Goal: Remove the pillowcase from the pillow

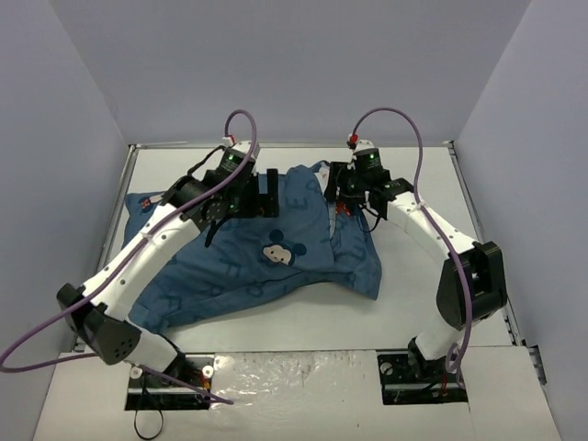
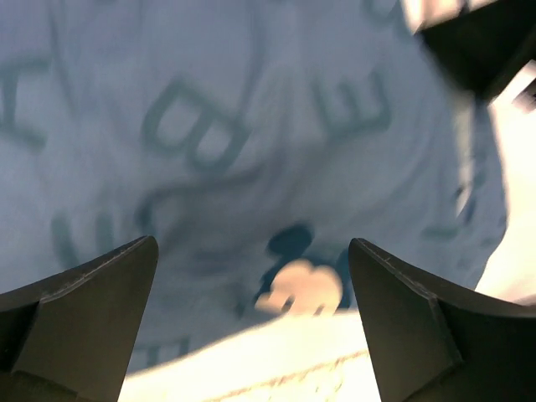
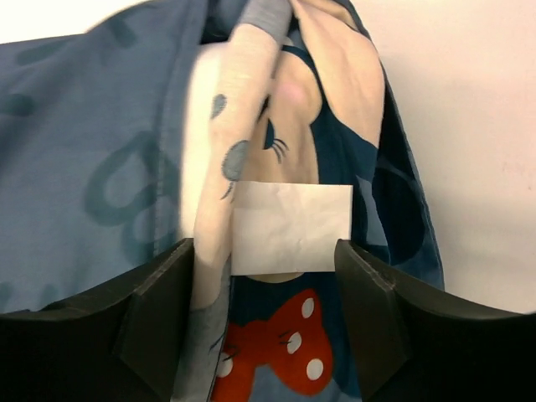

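The white table (image 1: 404, 303) is boxed by grey walls (image 1: 276, 64) at 9, 12 and 3 o'clock. Bare surface is widest toward 3 o'clock and in the strip at 6 o'clock before the arm bases. The pillowcase (image 1: 230, 276) lies plump and rumpled across the centre and left. Its 9 o'clock corner comes close to the table edge, its 12 o'clock hem leaves only a narrow band before the far wall, and its 4 o'clock corner stops well short of the right arm (image 1: 432, 234). Only a narrow white strip of the bare pillow can be picked out, by the right gripper. The left arm (image 1: 138, 262) crosses the cloth from 7 o'clock. The left gripper (image 2: 253, 251) is over the far middle of the cover, its fingers spread wide with nothing between them. The right gripper (image 3: 264, 251) is at the 12 o'clock hem, its fingers standing on either side of a bunched fold and a small white tag (image 3: 291, 228). Whether they clamp that fold cannot be told. A mouse face (image 1: 276, 253) sits mid-cover and a red dotted bow (image 3: 276, 347) just below the tag. Readable print is a large "B" (image 2: 194, 126) and an "E" (image 2: 356, 96). The tag shows no writing.
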